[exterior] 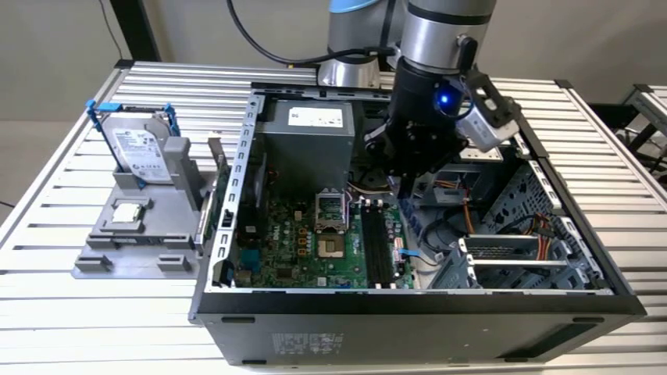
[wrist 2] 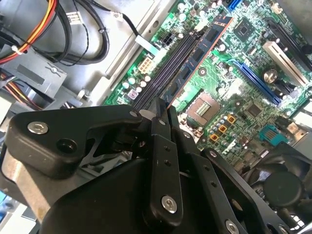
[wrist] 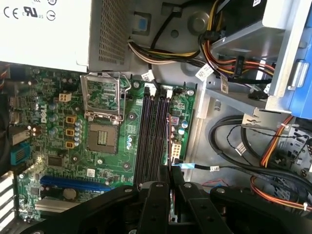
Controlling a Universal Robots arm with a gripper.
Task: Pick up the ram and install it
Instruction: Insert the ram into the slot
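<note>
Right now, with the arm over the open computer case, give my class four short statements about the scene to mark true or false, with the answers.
1. The gripper is shut on the ram. True.
2. The hard drive with blue rails sits inside the computer case. False: it stands on a grey holder outside the case, at the exterior view's left.
3. The ram is held over the long black memory slots of the green motherboard. True.
4. A cooler covers the processor socket. False: the socket lies bare, with nothing mounted over it.
</note>
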